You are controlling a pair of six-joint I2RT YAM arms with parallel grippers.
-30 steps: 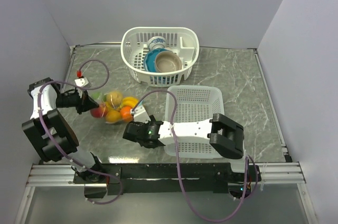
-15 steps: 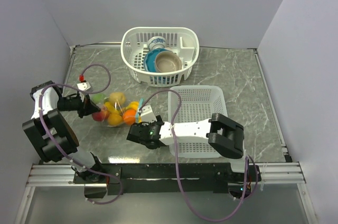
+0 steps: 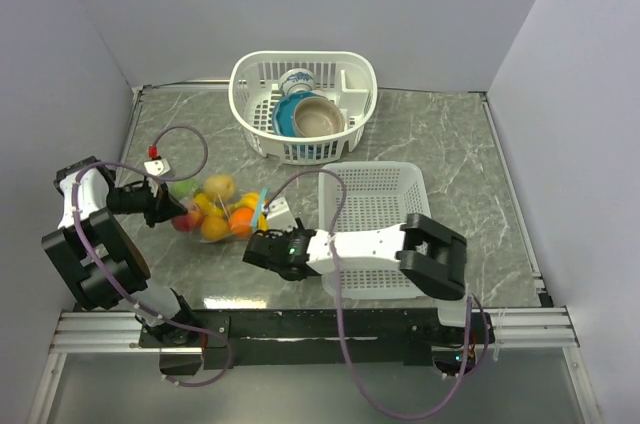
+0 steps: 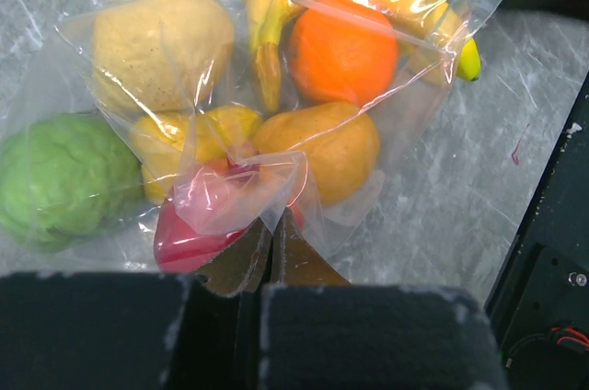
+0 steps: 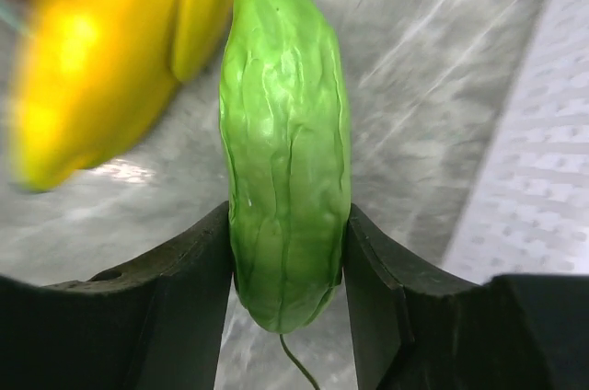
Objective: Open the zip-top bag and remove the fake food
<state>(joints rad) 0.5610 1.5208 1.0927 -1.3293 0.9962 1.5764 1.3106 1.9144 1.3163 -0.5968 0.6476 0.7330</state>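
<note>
Two claws, each pressed onto something; the left claw (image 4: 272, 254) pinches a fold of the zip-top bag (image 3: 216, 212), which lies on the worktop (image 3: 450, 139) with fake fruits (image 4: 342, 50) inside; just beside the bag's zip strip (image 3: 262, 198), the right claw (image 5: 286, 257) clamps a green ridged piece (image 5: 283, 151).

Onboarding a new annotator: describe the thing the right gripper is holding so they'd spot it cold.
On the grey table, find the clear bag of fruit left of the flat white basket; the right gripper sits at its zip end. Between its fingers is the green piece: long, wrinkled and tapered, unlike the smooth yellow banana beside it.
</note>
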